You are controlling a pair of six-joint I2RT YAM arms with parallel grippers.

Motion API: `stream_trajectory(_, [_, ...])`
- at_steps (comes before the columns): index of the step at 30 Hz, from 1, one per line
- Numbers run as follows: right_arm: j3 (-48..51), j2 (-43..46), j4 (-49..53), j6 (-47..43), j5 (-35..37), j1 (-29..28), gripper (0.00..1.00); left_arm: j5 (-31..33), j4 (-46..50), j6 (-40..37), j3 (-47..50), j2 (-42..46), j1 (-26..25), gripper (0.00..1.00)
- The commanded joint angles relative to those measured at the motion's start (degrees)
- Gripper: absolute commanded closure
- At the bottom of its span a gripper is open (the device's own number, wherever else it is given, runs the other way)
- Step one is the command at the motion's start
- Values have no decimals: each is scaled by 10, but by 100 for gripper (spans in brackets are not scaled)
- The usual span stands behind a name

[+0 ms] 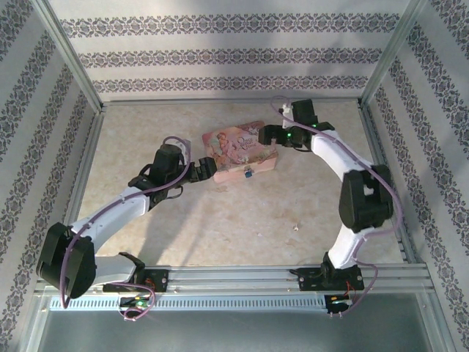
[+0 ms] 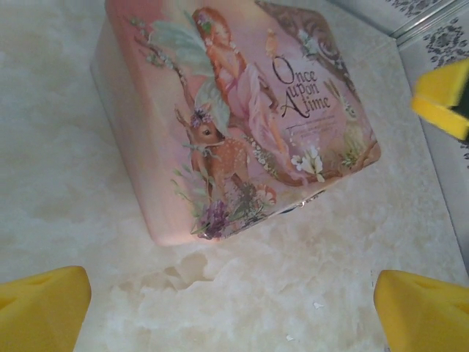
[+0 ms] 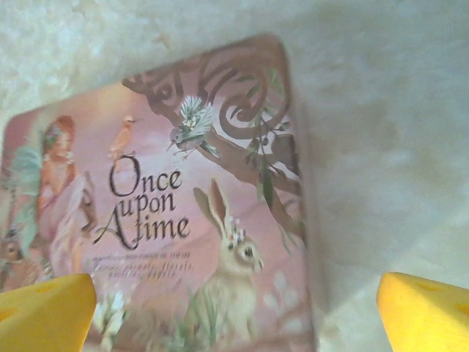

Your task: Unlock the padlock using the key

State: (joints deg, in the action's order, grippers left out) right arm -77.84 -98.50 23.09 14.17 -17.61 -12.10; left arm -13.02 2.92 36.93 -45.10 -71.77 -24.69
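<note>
A pink illustrated tin [image 1: 236,149] lies flat in the middle of the table. At its near side sits the padlock [image 1: 249,174], a tiny teal-blue square. The key is a tiny item on the near right part of the table. My left gripper [image 1: 201,171] stands open just left of the tin's near-left corner. In the left wrist view its yellow fingertips [image 2: 44,308] straddle bare table in front of the tin [image 2: 234,117]. My right gripper [image 1: 266,136] is open at the tin's far-right corner. In the right wrist view that gripper [image 3: 234,315] hovers over the lid [image 3: 168,213], holding nothing.
The table [image 1: 220,227] is pale and marbled, with patterned walls on three sides and metal frame posts [image 1: 69,55] at the corners. A rail [image 1: 242,279] with the arm bases runs along the near edge. A yellow finger of the right gripper [image 2: 443,99] shows in the left wrist view.
</note>
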Motion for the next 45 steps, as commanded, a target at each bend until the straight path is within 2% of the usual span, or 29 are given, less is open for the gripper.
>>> stream_trajectory(1, [47,92,49,-31,66,2,2,20,-21,-22,21,24,-1,1])
stream_trajectory(7, [149,243,159,11,133,-27,3,48,-80,-26,46,42,1,1])
stream_trajectory(11, [210,316,244,57,184,-90,10,70,-103,-31,50,40,2,1])
stream_trajectory(14, [240,335,304,94,214,-144,15,81,-113,-35,48,33,4,1])
stream_trajectory(20, [289,303,347,150,244,-224,28,84,-119,-36,45,20,9,1])
stream_trajectory(28, [305,203,324,163,261,-277,44,84,-116,-24,56,25,16,1])
stream_trajectory(36, [309,129,297,159,274,-288,56,89,-101,-22,55,37,19,1])
stream_trajectory(45, [323,109,297,173,280,-290,67,98,-93,-22,54,43,20,1])
